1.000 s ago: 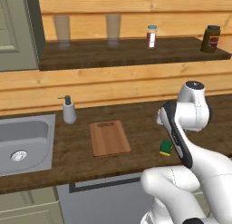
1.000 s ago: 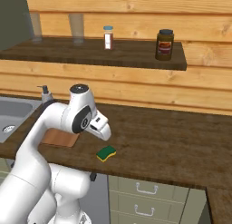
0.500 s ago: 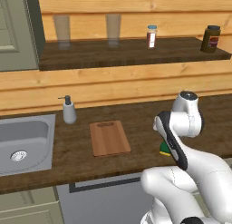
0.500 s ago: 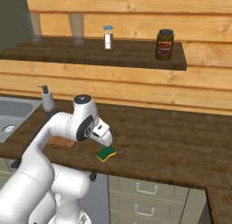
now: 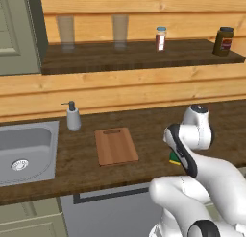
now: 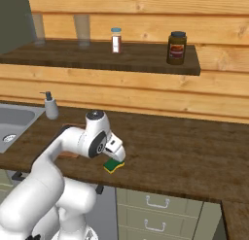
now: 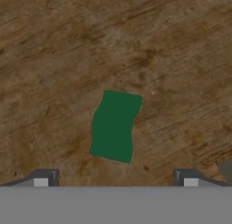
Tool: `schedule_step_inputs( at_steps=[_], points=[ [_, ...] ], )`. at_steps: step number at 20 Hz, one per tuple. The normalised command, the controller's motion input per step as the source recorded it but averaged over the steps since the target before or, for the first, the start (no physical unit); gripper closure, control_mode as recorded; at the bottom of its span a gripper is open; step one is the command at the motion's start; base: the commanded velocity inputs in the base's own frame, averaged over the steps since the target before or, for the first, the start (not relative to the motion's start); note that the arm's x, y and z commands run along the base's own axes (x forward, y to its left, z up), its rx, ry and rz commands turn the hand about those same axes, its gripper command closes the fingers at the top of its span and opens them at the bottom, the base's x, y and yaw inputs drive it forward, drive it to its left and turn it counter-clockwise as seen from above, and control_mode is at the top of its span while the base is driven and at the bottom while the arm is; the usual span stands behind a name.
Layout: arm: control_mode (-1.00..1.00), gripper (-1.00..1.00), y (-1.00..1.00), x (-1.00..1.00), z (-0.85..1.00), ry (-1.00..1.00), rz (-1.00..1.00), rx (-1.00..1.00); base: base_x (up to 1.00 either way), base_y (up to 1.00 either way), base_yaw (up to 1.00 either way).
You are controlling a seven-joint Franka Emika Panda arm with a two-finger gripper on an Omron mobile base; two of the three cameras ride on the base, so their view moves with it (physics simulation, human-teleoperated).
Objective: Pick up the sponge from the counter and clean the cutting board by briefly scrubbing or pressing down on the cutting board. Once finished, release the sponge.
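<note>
Left base view: sponge (image 5: 174, 159) lies near the front edge of the counter (image 5: 144, 130), partly hidden behind the arm; the cutting board (image 5: 116, 146) lies well apart from it, between sponge and sink (image 5: 26, 152), with a soap dispenser (image 5: 72, 117) behind. Right base view: sponge (image 6: 114, 165), green top up, sits just below the gripper (image 6: 118, 154). Hand view: gripper (image 7: 116, 182) stands wide open and empty above the sponge (image 7: 114, 125), fingertips (image 7: 45, 177) on either side, not touching.

My counter (image 5: 144, 130) carried: sponge (image 6: 114, 165), cutting board (image 5: 115, 146), soap dispenser (image 5: 72, 117). My shelf (image 5: 139, 53) bore two glasses and two jars.
</note>
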Motion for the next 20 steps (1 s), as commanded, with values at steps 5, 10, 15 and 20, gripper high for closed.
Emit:
schedule_step_inputs(
  at_steps=[5,10,15,20],
  points=[
    [-1.0,-1.0,0.0,0.14,-0.12,0.0,0.0,0.0,0.0,0.0,0.0],
    [-1.0,-1.0,0.0,0.06,-0.16,0.0,0.0,0.0,0.0,0.0,0.0],
    [-1.0,-1.0,0.0,0.04,-0.22,0.0,0.0,0.0,0.0,0.0,0.0],
    [-1.0,-1.0,0.0,0.0,-0.25,0.0,0.0,0.0,0.0,0.0,0.0]
  ],
)
